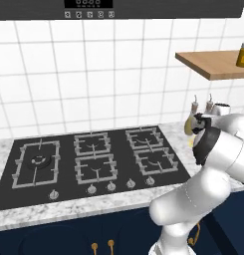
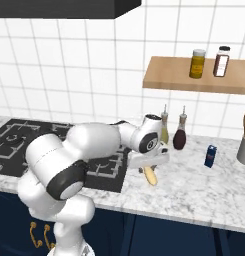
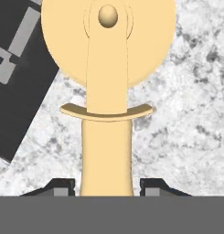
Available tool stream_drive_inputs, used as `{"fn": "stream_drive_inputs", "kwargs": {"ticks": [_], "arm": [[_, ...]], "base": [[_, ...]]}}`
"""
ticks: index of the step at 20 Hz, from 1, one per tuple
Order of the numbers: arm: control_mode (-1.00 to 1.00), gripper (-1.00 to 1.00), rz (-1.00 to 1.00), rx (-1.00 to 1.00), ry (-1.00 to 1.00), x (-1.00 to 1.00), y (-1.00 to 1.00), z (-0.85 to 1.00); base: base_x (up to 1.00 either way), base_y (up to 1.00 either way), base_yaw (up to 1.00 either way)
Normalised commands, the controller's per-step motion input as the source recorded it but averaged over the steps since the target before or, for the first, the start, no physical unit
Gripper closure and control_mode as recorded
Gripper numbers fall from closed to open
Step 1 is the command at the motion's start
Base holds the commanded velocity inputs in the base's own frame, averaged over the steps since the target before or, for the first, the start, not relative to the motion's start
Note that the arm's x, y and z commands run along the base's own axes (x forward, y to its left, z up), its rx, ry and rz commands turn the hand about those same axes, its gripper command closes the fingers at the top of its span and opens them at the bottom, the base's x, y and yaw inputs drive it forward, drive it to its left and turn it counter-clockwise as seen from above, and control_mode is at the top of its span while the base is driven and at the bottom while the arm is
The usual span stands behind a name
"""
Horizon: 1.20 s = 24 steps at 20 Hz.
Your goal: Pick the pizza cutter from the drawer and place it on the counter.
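Pizza cutter (image 3: pixel 107 137), a slim yellow-tan utensil with a long straight handle, a curved guard and a round wheel head, its handle between the two small dark finger tips of the gripper (image 3: pixel 106 186), whose jaws stand open with a gap on either side of the handle. In the right base view the cutter (image 2: pixel 150 175) is seen flat below the hand, against the white-and-grey speckled marble-look counter (image 2: pixel 194 192); whether it touches the slab cannot be told. The corner of the black gas hob (image 2: pixel 111 175) lies just beside it on one side, and the olive glass bottle (image 2: pixel 164 128) and dark glass bottle (image 2: pixel 180 135) stand near it at the wall. A small blue can (image 2: pixel 210 156) stands well apart, and two jars sit on the wooden wall shelf (image 2: pixel 169 75) above. The step in hand is judged to be the placing: the cutter is already let go, and the hand should now move away from it.
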Motion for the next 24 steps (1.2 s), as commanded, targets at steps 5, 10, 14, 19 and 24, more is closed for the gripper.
{"fn": "stream_drive_inputs", "kwargs": {"ticks": [5, 10, 14, 19, 24], "arm": [[-1.0, 1.0, 0.06, 0.05, 0.0, 0.09, -0.32, -0.77], [-1.0, 1.0, 0.04, 0.01, 0.0, 0.13, -0.19, -0.63], [-1.0, -1.0, 0.0, 0.02, -0.01, 0.0, -0.07, -0.21], [-1.0, -1.0, 0.02, 0.02, -0.09, -0.22, -0.16, 0.21], [-1.0, -1.0, 0.04, 0.0, -0.24, -0.68, 0.0, 0.33]], "base": [[0.0, 0.0, 0.0], [0.0, 0.0, 0.0], [0.0, 0.0, 0.0], [0.0, 0.0, 0.0], [0.0, 0.0, 0.0]]}}
